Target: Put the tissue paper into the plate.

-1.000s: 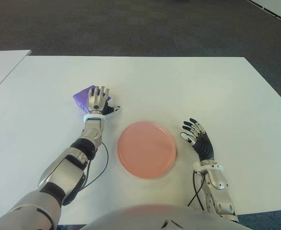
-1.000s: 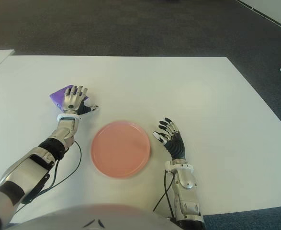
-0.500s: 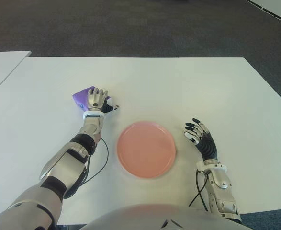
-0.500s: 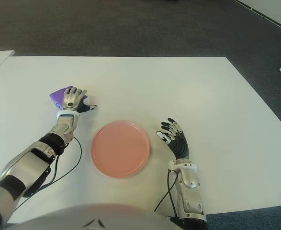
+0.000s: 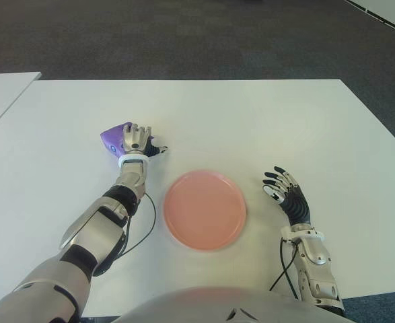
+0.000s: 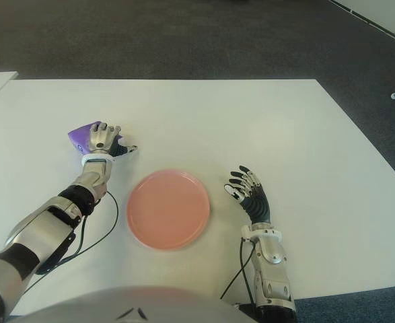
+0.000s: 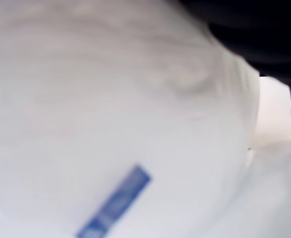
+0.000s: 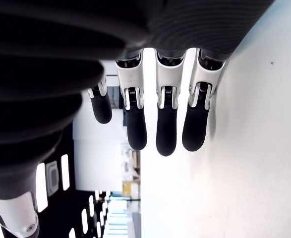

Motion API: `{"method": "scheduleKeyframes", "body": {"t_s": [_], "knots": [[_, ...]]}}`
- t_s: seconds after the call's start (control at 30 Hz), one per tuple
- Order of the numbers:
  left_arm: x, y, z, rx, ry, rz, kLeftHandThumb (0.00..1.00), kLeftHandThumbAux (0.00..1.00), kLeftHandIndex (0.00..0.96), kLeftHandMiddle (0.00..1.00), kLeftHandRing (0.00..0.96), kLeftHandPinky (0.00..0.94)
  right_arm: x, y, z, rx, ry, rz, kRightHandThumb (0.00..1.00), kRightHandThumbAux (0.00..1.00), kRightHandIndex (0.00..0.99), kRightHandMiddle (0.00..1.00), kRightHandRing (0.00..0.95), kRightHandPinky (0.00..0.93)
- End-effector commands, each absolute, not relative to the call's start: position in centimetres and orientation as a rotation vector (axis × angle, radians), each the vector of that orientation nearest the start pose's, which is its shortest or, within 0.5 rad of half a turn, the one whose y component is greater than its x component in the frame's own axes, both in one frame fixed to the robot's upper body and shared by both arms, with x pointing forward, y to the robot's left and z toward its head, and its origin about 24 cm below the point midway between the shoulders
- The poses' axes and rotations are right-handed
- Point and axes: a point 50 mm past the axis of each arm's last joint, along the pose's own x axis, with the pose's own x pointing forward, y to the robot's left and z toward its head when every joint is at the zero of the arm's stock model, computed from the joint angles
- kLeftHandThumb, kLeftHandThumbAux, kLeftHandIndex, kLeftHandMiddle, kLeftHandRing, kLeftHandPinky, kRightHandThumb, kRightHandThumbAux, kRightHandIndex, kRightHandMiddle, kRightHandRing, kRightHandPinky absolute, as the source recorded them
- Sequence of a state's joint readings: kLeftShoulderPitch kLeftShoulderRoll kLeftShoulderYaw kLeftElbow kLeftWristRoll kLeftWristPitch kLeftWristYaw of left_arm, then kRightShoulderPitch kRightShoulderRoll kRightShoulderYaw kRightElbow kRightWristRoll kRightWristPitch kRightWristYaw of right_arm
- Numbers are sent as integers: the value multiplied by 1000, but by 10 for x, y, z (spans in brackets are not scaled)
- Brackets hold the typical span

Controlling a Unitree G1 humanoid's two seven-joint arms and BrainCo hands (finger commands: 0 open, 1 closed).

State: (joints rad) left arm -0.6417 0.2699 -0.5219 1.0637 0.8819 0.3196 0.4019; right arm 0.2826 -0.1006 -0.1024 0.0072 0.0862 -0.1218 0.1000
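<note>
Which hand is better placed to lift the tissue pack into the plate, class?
Left. The left hand is curled over the purple tissue pack; the right hand shows open beside the pink plate, holding nothing.

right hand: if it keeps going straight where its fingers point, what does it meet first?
Probably nothing. The right hand, fingers spread and empty, points away from the robot over bare table. The pink plate sits to its left, outside that line. Height above the table is unclear.
</note>
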Motion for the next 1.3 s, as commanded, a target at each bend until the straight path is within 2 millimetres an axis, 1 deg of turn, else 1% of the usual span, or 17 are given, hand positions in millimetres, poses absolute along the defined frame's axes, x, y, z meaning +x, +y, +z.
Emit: {"method": "scheduleKeyframes", "body": {"t_s": [0.03,0.13,0.2,0.3,0.4,0.5,0.53,0.67,0.73,0.83,1.0,1.17,1.2,1.23,1.27,1.3], "knots": [[311,192,-35,1596,443,-58,196,304,254,446,490,570,167,-211,-32,7,326,-97,295,668,155,309,331,355],[311,191,-35,1523,468,-43,201,325,289,567,595,668,168,-214,-31,18,326,-101,321,673,162,317,339,361],[310,187,-32,1450,476,-33,195,334,317,621,640,708,168,-215,-30,26,325,-103,334,671,163,320,341,359],[308,182,-25,1367,470,-25,198,343,355,674,686,748,169,-216,-30,30,322,-103,346,667,163,321,340,352],[306,182,-22,1325,469,-23,196,346,393,716,722,782,169,-218,-29,26,321,-102,351,666,163,321,339,359],[306,182,-20,1284,480,-25,189,345,414,739,740,793,170,-218,-28,29,321,-102,355,665,162,322,339,361],[306,183,-20,1270,485,-28,177,340,450,752,747,791,171,-219,-28,31,322,-101,356,666,161,323,340,362],[307,183,-18,1245,506,-50,150,326,526,774,759,786,172,-219,-27,37,320,-98,362,667,159,327,343,365],[308,183,-16,1245,515,-61,134,316,578,786,765,785,173,-220,-27,41,316,-95,362,669,156,331,344,361],[309,185,-16,1250,521,-70,131,320,633,793,766,776,175,-221,-27,48,312,-93,366,675,153,336,349,372],[310,187,-16,1257,524,-77,141,336,674,795,765,771,177,-223,-27,52,309,-87,372,682,152,333,345,359],[300,197,-28,1276,535,-83,153,344,685,797,768,780,178,-225,-26,47,315,-82,376,695,153,335,340,349],[294,199,-32,1277,542,-81,166,356,687,797,769,783,178,-226,-26,48,319,-84,377,699,153,337,340,350],[291,200,-35,1278,547,-80,239,414,673,795,771,787,179,-227,-26,48,321,-86,381,708,158,341,342,355],[286,202,-39,1281,553,-72,266,435,668,794,772,789,179,-228,-26,50,323,-88,383,711,160,343,343,356],[283,203,-41,1283,555,-67,424,527,587,788,769,789,179,-228,-26,52,324,-89,387,716,165,346,346,361]]}}
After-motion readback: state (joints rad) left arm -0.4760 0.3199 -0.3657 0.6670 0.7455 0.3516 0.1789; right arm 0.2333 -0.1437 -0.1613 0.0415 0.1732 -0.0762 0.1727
